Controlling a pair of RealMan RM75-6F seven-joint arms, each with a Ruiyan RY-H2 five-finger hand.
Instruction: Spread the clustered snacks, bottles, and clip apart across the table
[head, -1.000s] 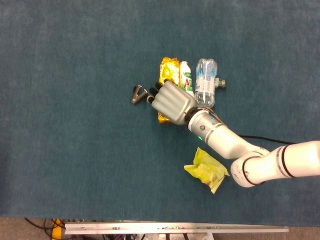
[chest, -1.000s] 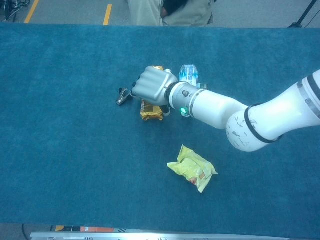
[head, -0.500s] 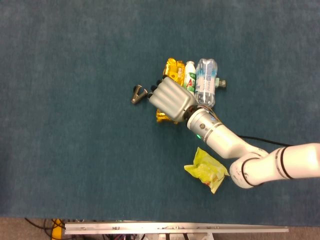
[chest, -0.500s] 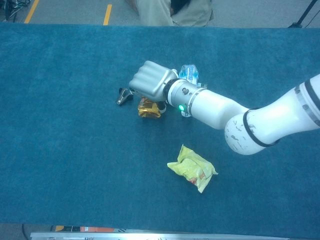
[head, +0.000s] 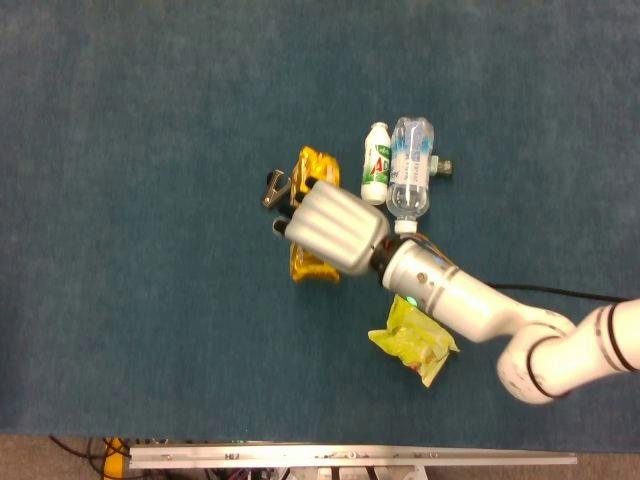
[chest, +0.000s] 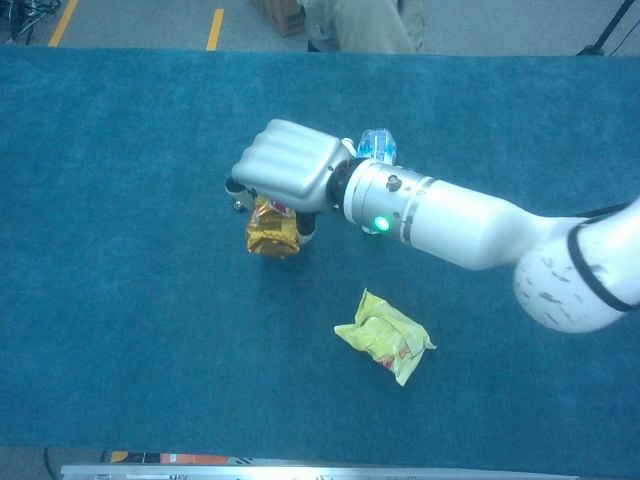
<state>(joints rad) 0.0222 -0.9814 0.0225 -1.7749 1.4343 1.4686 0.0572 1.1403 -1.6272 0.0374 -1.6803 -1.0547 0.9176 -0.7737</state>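
Note:
My right hand (head: 335, 228) (chest: 290, 165) grips a golden snack packet (head: 308, 265) (chest: 272, 232) and holds it above the blue table, left of the bottles. The packet hangs below the curled fingers. A dark metal clip (head: 275, 187) lies just left of the hand; in the chest view it is mostly hidden behind the hand. A small white bottle (head: 375, 177) and a clear water bottle (head: 410, 175) (chest: 377, 145) lie side by side behind the wrist. A yellow-green snack bag (head: 413, 340) (chest: 385, 335) lies alone nearer the front. My left hand is out of both views.
A small dark object (head: 444, 165) lies right of the water bottle. The blue cloth table (head: 120, 200) stretches wide to the left and far side. A metal rail (head: 350, 457) runs along the front edge. A person stands beyond the far edge (chest: 360, 20).
My right hand has lifted the golden packet off the table and carried it left and toward me, away from the two bottles. The white bottle now shows in full.

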